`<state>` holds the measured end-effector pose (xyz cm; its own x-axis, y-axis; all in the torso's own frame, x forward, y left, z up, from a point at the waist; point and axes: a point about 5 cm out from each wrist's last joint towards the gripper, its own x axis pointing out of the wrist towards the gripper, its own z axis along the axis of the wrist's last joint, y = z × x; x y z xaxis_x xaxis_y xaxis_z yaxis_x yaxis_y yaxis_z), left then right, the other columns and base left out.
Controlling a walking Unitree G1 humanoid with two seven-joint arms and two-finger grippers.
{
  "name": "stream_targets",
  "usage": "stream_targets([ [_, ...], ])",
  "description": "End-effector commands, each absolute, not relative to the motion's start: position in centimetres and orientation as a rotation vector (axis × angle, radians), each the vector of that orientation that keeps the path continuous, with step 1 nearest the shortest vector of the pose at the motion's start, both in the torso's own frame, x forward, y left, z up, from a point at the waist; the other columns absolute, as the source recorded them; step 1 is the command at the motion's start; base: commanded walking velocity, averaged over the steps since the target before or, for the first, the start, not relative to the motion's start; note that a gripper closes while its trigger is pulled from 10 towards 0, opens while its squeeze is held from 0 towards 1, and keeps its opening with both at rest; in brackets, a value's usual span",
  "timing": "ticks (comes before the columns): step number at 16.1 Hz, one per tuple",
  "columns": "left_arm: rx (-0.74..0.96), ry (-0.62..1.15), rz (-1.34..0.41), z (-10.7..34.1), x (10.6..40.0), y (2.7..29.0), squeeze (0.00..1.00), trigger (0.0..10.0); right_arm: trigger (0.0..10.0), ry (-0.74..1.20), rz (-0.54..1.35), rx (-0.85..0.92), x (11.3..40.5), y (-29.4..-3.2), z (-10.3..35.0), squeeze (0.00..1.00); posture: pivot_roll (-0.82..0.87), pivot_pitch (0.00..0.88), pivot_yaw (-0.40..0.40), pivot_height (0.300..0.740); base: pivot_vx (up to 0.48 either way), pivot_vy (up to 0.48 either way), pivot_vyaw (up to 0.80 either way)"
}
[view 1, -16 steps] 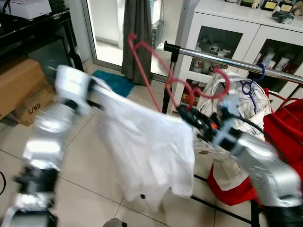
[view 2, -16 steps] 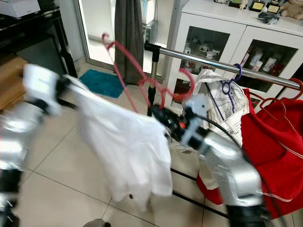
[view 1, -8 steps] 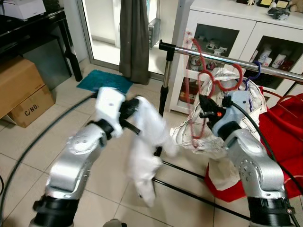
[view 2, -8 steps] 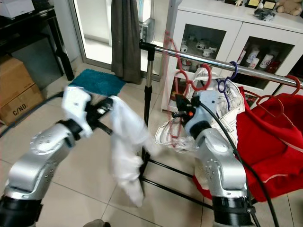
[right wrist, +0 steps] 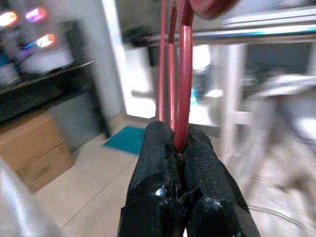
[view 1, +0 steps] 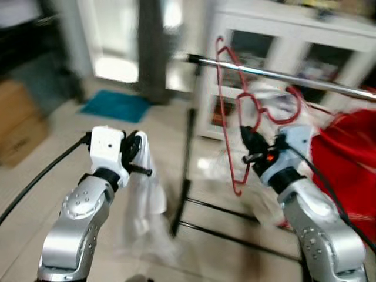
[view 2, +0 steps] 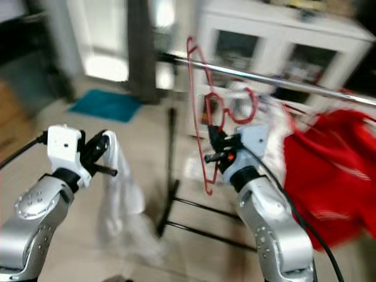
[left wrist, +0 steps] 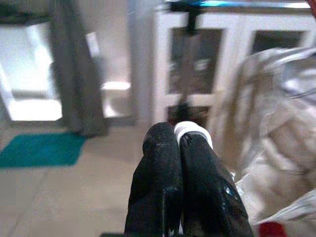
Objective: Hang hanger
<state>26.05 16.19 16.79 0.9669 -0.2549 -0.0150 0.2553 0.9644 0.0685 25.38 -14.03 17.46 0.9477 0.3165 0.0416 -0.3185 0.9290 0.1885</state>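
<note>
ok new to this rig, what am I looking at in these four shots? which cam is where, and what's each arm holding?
It is a humanoid robot with two silver arms, each ending in two long black fingers. The two wide, blurred pictures come from a stereo camera on its head, looking forward and down. The other two look along each gripper's own fingers from the wrists.

The left gripper is shut on a white garment that hangs limp toward the tiled floor. The right gripper is shut on a red hanger, held upright just in front of the clothes rail, not yet hooked on. Red cloth hangs further along the rail, with a white cabinet behind.
</note>
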Motion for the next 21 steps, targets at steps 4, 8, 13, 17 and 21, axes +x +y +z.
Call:
stream_targets([
  [4,0.096,-0.027,-0.279,17.7,25.8,15.3,0.0,10.0,10.0,-0.008,0.283,0.217,25.3,-15.1,17.9,0.0,-0.04,0.0,-0.049,0.74,0.0,0.0,-0.8],
  [8,0.12,-0.024,-0.285,17.8,25.9,15.3,0.0,10.0,10.0,-0.035,0.19,0.198,25.5,-16.3,18.5,0.0,-0.05,0.0,-0.042,0.74,0.0,0.0,-0.8],
  [13,0.13,-0.007,-0.305,18.1,26.2,15.5,0.0,10.0,10.0,-0.004,0.1,0.072,25.9,-19.1,18.9,0.0,-0.06,0.0,-0.036,0.74,0.0,0.0,-0.8],
  [17,0.165,0.021,-0.343,17.6,25.9,14.9,0.0,10.0,10.0,0.066,0.092,-0.004,25.8,-17.9,17.8,0.0,-0.07,0.005,-0.043,0.74,0.0,0.0,-0.78],
  [21,0.193,0.005,-0.286,17.5,26.3,15.1,0.0,10.0,10.0,0.082,0.071,-0.044,25.7,-18.1,17.0,0.0,-0.08,0.006,-0.04,0.74,0.0,0.0,-0.77],
])
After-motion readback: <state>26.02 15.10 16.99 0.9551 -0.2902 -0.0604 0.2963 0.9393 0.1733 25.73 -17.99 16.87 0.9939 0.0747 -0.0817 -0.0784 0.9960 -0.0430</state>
